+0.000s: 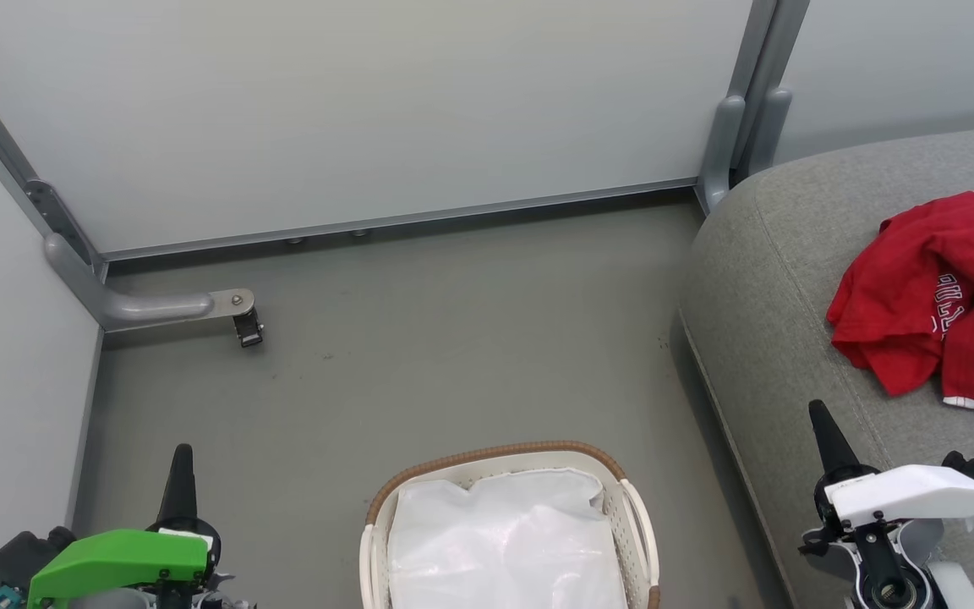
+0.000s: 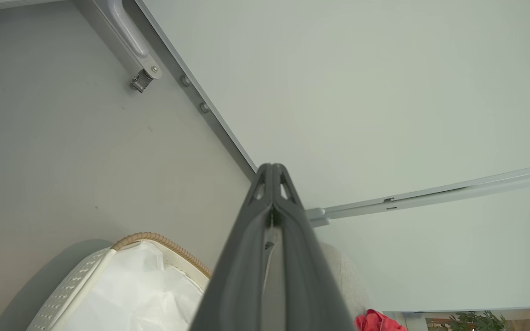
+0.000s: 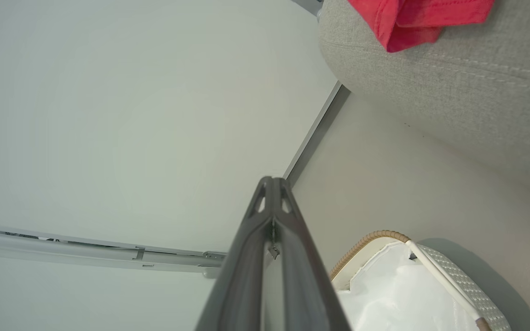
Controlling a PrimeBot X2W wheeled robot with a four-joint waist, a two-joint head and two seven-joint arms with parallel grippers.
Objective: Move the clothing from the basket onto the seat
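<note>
Head view: the floor is a grey bay closed by pale wall panels from 9 through 12 o'clock. A metal bracket juts out from the corner at 9 o'clock. The seat walls off the 3 o'clock side, its rounded edge running from 1 down to 5 o'clock.

The basket stands on the floor at 6 o'clock, its brown rim well apart from the panels. A strip of floor lies between it and the seat edge. A crumpled white liner lies inside it.

The clothing, red with white trim and lettering, lies bunched on the seat at 3 o'clock, back from the edge.

The left fingers are at 7 o'clock and the right fingers at 4 o'clock. Both pairs are pressed together with nothing between them.

Left wrist view: the left fingers point at the panel base. The basket's perforated wall shows at 7 o'clock, a red scrap of clothing at 5 o'clock, and beside it a green plant below a panel's edge.

Right wrist view: the right fingers point the same way. The seat's stitched seam shows at 2 o'clock, with the clothing above it at 1 o'clock. The basket is at 5 o'clock.
</note>
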